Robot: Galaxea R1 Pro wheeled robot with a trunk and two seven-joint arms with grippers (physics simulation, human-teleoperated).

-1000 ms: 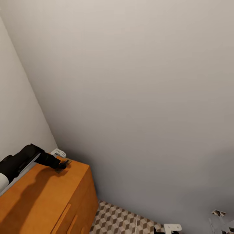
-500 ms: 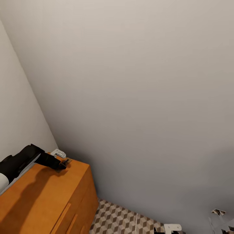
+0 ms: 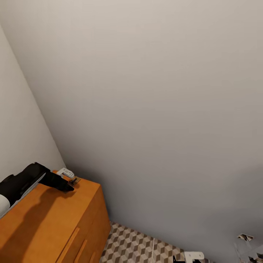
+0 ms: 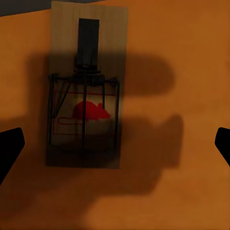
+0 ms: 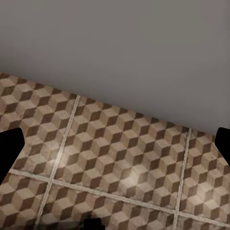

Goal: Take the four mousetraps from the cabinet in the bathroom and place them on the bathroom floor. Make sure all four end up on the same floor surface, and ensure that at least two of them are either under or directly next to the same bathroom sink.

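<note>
A mousetrap (image 4: 85,88) lies flat on the orange-brown top of the cabinet (image 3: 44,219), a tan wooden board with a dark metal spring bar, wire frame and a red mouse printed on it, shaded beneath my left claw (image 4: 115,143), whose fingertips stand wide apart on either side of it. From my head, it shows at the cabinet's far corner by the wall, with a pale part of my left claw just beside it. The cube-patterned bathroom floor (image 5: 115,167) stretches below.

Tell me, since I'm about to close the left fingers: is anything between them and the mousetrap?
Nothing visible. The mousetrap lies flat on the cabinet top, with the left gripper open above it.
</note>
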